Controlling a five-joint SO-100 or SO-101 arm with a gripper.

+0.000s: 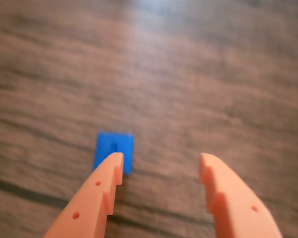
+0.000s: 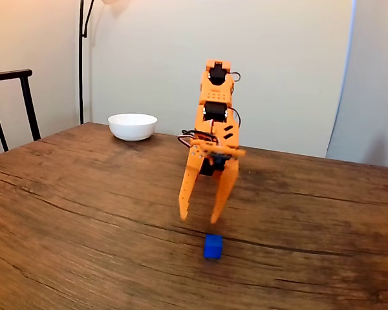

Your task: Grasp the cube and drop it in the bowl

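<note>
Small bright blue cube (image 2: 213, 247) flat on the wood tabletop, just below and ahead of the spread orange fingertips (image 2: 215, 218). In the wrist view it (image 1: 114, 151) sits at the left fingertip (image 1: 116, 159), partly overlapped. White bowl (image 2: 132, 126) upright, well behind the fingers.

No legible text, labels, brands, nos. or signs in either view. Wrist view is blurred.
</note>
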